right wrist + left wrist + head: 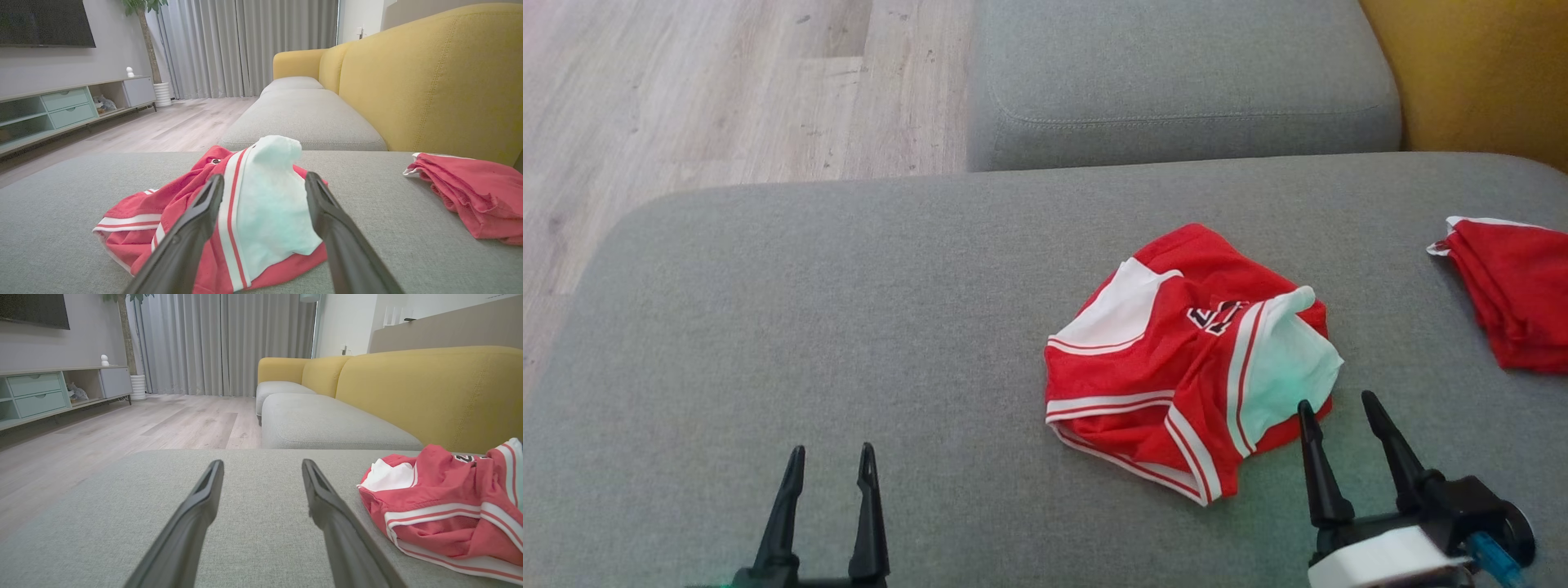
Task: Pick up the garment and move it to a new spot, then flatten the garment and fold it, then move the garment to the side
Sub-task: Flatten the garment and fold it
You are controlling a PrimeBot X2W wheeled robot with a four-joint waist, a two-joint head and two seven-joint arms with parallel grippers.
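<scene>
Right gripper point(1337, 398): hovers wide open at the white flap of the garment point(1176, 367) (likely lined up for the pick); left gripper point(832, 447): hangs open, empty, well apart over the cushion point(849, 286).

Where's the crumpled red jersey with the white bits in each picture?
Head view: the jersey lies right of centre on the grey cushion, just beyond the right gripper.
Left wrist view: at the right edge, right of the left gripper.
Right wrist view: low centre, seen between the right gripper's fingers.
Shared landmark: the yellow sofa back.
</scene>
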